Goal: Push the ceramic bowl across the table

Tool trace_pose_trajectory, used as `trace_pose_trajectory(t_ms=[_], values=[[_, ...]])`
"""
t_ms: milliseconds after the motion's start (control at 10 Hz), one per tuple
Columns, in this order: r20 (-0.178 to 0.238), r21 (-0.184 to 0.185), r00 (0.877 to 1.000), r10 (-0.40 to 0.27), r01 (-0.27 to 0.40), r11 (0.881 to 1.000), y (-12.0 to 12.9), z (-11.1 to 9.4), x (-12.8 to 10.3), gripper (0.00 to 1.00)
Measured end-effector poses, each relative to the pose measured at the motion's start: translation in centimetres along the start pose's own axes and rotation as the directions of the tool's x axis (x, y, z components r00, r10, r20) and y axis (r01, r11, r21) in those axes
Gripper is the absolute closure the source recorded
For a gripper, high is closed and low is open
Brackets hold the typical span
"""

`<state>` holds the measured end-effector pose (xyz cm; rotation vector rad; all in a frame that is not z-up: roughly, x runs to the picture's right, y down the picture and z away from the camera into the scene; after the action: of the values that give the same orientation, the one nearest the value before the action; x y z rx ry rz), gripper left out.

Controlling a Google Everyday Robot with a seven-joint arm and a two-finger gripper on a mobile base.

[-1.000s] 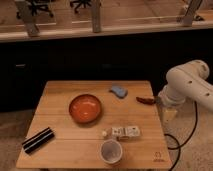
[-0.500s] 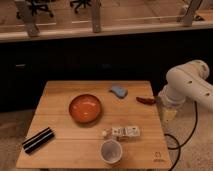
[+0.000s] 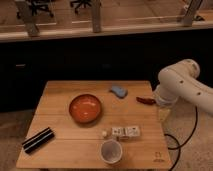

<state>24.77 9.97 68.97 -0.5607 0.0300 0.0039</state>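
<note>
Filling the lower view, the table (image 3: 60, 100) bears every item. White arm (image 3: 182, 82): at its right edge. Ceramic bowl (image 3: 85, 108): upright, left of centre, well apart from the arm. Black bar (image 3: 38, 140): lower-left corner. Cup (image 3: 110, 151): front edge. Gripper (image 3: 163, 115): hanging beside the right edge, fingers spread wide, holding nothing. Blue object (image 3: 118, 91) and red object (image 3: 146, 100): far side.
</note>
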Motion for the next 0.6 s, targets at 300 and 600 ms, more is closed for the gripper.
trace_pose_trajectory(t_ms=[300,600], values=[[-0.005,0.006,1.000,-0.021,0.021,1.000,-0.4,0.1,-1.1,0.20],[-0.007,0.010,0.999,-0.050,0.050,0.999,-1.2,0.2,-3.2,0.20]])
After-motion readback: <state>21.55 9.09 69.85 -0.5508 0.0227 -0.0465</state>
